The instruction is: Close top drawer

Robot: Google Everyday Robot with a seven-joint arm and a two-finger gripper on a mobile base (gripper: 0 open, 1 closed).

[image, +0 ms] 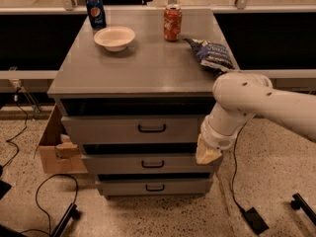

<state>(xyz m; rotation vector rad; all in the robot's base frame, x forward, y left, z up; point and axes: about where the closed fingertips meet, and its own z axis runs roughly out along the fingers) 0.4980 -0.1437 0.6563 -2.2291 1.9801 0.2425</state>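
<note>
The top drawer is the uppermost of three grey drawers in a grey cabinet. Its front panel with a small dark bar handle stands a little out from the cabinet, with a dark gap above it. Its inside is hidden. My gripper hangs from the white arm at the right end of the drawer fronts, level with the gap between the top and middle drawers. It looks to be close against the top drawer's right edge.
On the cabinet top stand a blue can, a white bowl, an orange can and a blue chip bag. A cardboard box sits left of the cabinet. Cables lie on the floor.
</note>
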